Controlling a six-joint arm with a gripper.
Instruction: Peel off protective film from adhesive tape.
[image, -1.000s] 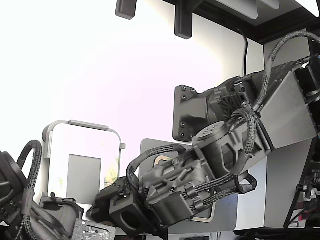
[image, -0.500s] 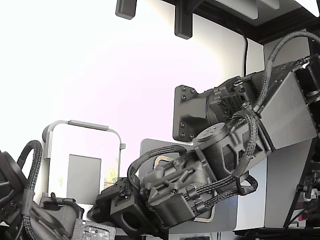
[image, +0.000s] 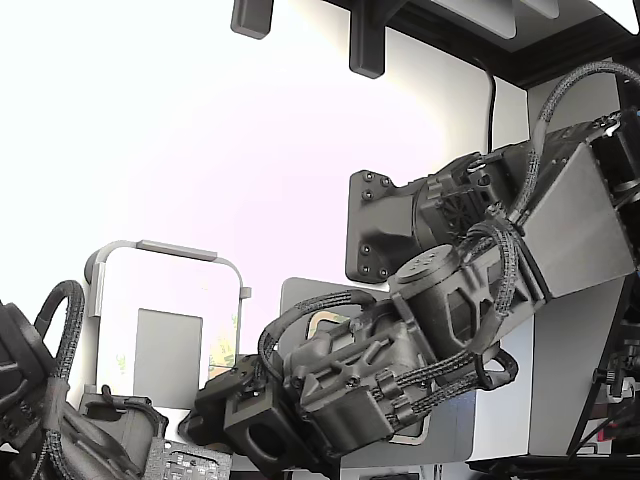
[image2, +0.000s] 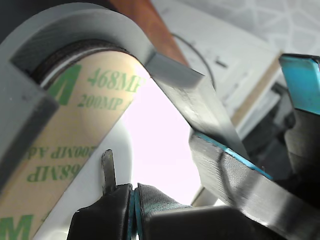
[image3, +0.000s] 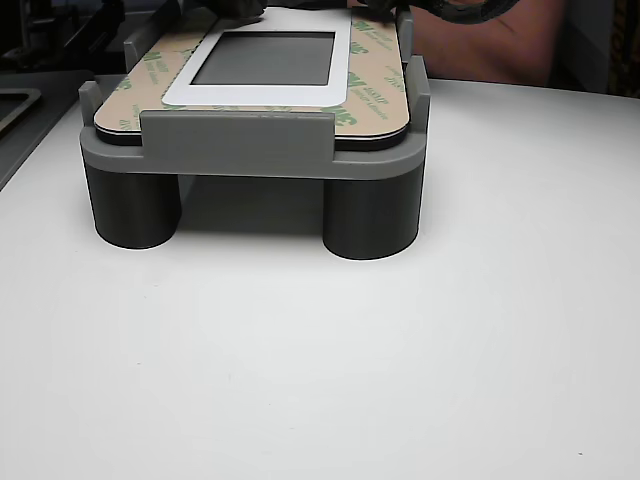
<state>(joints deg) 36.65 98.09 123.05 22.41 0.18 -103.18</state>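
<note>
**Claw at the far corner of the film, strip running away along the fixture**

In the wrist view the claw (image2: 134, 200) has its two dark fingertips, edged in blue padding, pressed together with almost no gap. A thin dark sliver stands up just beside their meeting line, but whether it is a lifted tab of film or part of a finger cannot be told, so any grip on the film is uncertain.

Right next to the tips lies the protective film (image2: 75, 135), a glossy pale cream strip printed with green logo marks. Its long axis runs away from the claw and curves round a rounded corner inside the grey plastic fixture (image2: 175, 75).

The other view shows the film (image3: 375, 75) seated flat on that raised grey fixture (image3: 235, 145), framing a dark grey panel (image3: 265, 57), on the white worktop (image3: 320, 360). The claw works at the far end, so a peel would likely pull back along the strip's length.
</note>
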